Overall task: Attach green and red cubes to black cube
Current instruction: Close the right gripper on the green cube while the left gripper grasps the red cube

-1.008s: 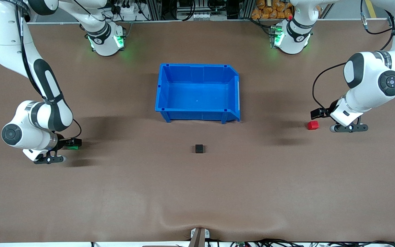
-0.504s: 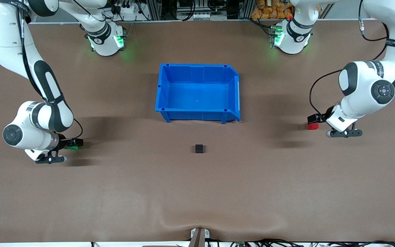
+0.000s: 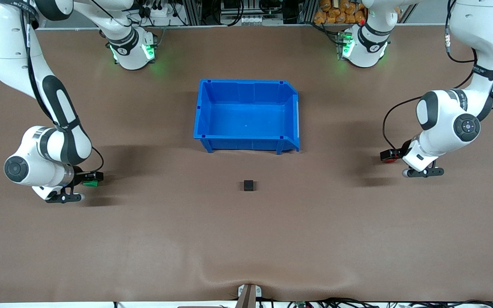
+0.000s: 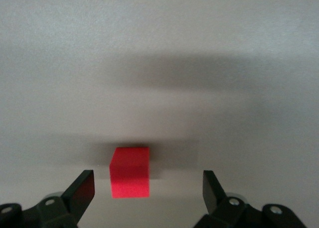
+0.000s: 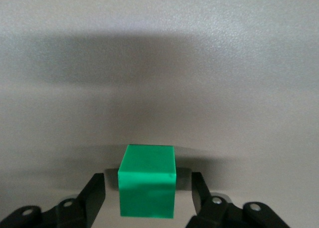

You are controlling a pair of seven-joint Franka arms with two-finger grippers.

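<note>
Table (image 3: pixel 246 239): a brown surface spans the scene, the two arm bases standing along its edge farthest from the front camera.
Blue bin (image 3: pixel 246 143): sits at mid-table, between the two bases and the black cube.
Left gripper (image 4: pixel 148 188): well above the tabletop toward the left arm's end, fingers (image 4: pixel 82 188) spread wide on either side of the red cube with clear gaps, one finger closer to it than the other; nothing gripped.
Right gripper (image 5: pixel 148 193): low at the right arm's end of the table, fingers (image 5: pixel 94 193) apart and flanking the green cube with narrow gaps on both sides; no contact visible.
Black cube (image 3: pixel 248 185): alone on the table, nearer the front camera than the bin and well apart from both grippers.
Red cube (image 4: pixel 130 172): rests on the table below the left gripper's fingers.
Green cube (image 5: pixel 147 187): rests on the table between the right gripper's fingers.
</note>
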